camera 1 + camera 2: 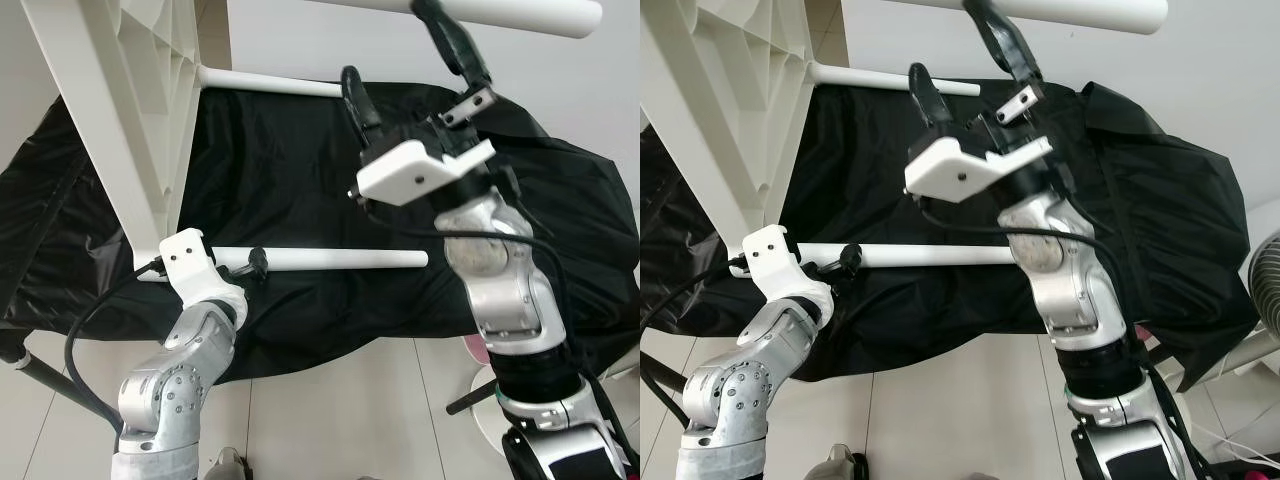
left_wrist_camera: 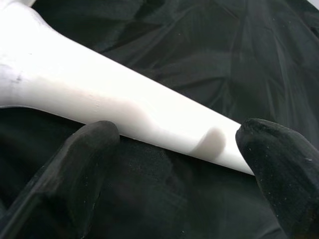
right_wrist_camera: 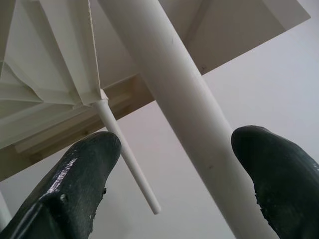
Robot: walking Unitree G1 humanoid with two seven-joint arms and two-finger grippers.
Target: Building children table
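The white plastic tabletop (image 1: 110,120) stands on its edge at the far left, with its ribbed underside turned toward the robot, above a table covered with black cloth (image 1: 300,180). Three white legs can be seen, and each appears to run from the tabletop's underside toward the right. The lower leg (image 1: 340,260) lies across the near part of the cloth, the middle leg (image 1: 270,83) is farther away, and the upper leg (image 1: 520,12) crosses the top of the picture at the far right.

The left gripper (image 1: 250,266) is low at the near left, beside the root of the lower leg. In the left wrist view its two black fingers (image 2: 82,164) are wide apart, with the leg between them, and they do not press on it.

The right gripper (image 1: 400,55) is raised at the far right, under the upper leg. In the right wrist view its fingers (image 3: 84,169) are also spread wide, one on each side of this leg, and there is a gap on both sides, so it holds nothing.

I judge that the task is well advanced: three legs seem already fitted. A fourth leg I cannot find, so probably it must be mounted, the legs tightened, and then the table turned onto its feet.
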